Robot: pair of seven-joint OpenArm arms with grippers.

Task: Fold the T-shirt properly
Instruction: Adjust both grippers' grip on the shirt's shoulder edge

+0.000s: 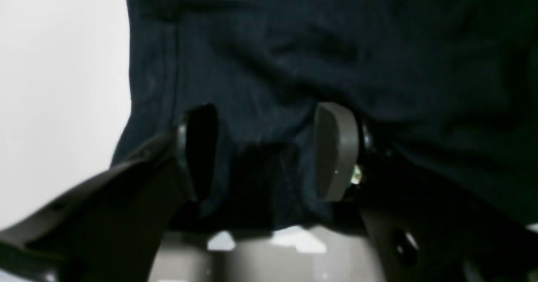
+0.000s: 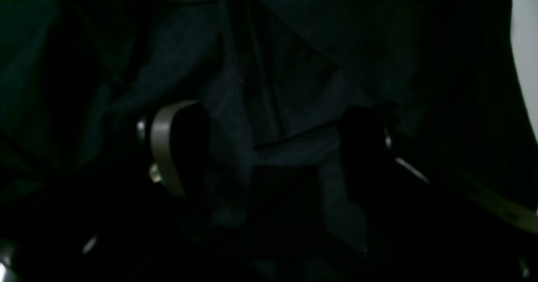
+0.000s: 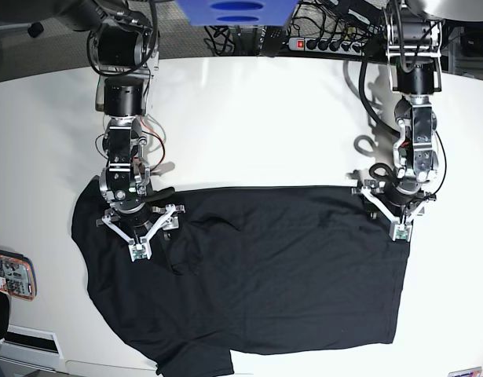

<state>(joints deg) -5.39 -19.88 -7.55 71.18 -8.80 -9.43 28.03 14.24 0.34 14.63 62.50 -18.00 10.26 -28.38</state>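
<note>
At the base view's left we see the right gripper set down on the shirt, over the bunched cloth near one sleeve. Its fingers are spread in a wide V, released. In the right wrist view the two fingers stand well apart with dark, creased cloth between them; that view is too dim for us to tell whether they touch the fabric.

The shirt itself is plain black and lies spread across the white surface, taking up most of its lower half. Its top edge runs nearly straight between the two grippers. The left part is rumpled, with folds by the right gripper and a sleeve bulging out toward the surface's left edge. Another sleeve pokes down at the bottom edge. The right part lies flatter, with a straight hem down its right side.

At the right, the left gripper sits on the shirt's upper right corner. Its fingers are parted, unclenched, with the shirt's edge lying between them and white surface beside it.
</note>
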